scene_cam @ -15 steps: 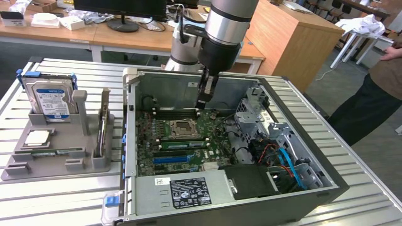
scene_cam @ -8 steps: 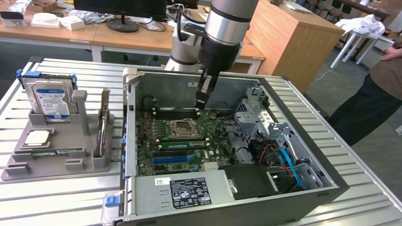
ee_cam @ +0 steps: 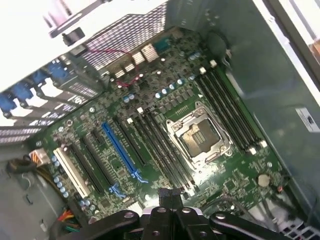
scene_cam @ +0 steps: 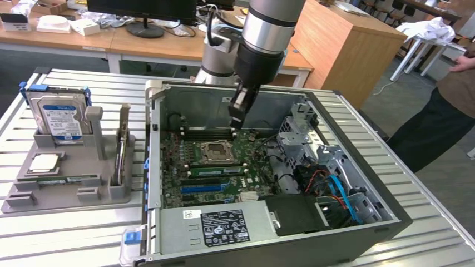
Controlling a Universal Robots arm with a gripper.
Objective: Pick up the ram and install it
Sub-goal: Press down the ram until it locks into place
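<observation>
While the arm reaches down into the open computer case (scene_cam: pixel 386 219), its claw (scene_cam: pixel 236 115) hangs above the far part of the motherboard (scene_cam: pixel 222 167), just over the memory slots (scene_cam: pixel 211 133) that run along the far side of the empty processor socket (scene_cam: pixel 215 150); the claw is drawn narrow, closed on nothing; in the wrist view the black fingers (ee_cam: pixel 170 197) meet at the near edge of the picture over the board, with the socket (ee_cam: pixel 200 137) and two banks of long dark slots (ee_cam: pixel 160 145) on either side of it beneath them; a blue expansion slot (ee_cam: pixel 120 152) and a white one (ee_cam: pixel 72 172) lie further along the board. At the exterior view's left, on the slatted metal tabletop (scene_cam: pixel 67 245), sits a grey holder tray (scene_cam: pixel 55 192); a blue-and-white labelled hard drive (scene_cam: pixel 59 119) stands upright at its far end; a small square silver processor chip (scene_cam: pixel 43 163) lies flat in its near-left part; one ram stick (scene_cam: pixel 120 150) lies in the long slot across the tray's near part, well apart from the claw. Inside the case, a power supply (scene_cam: pixel 215 225) with a black label lies along the near wall, and blue and orange cables (scene_cam: pixel 337 192) run through the right-hand bay. At the exterior view's right edge a person in dark trousers (scene_cam: pixel 438 128) stands beside the tabletop; wooden desks (scene_cam: pixel 89 39) cross the far background.
</observation>
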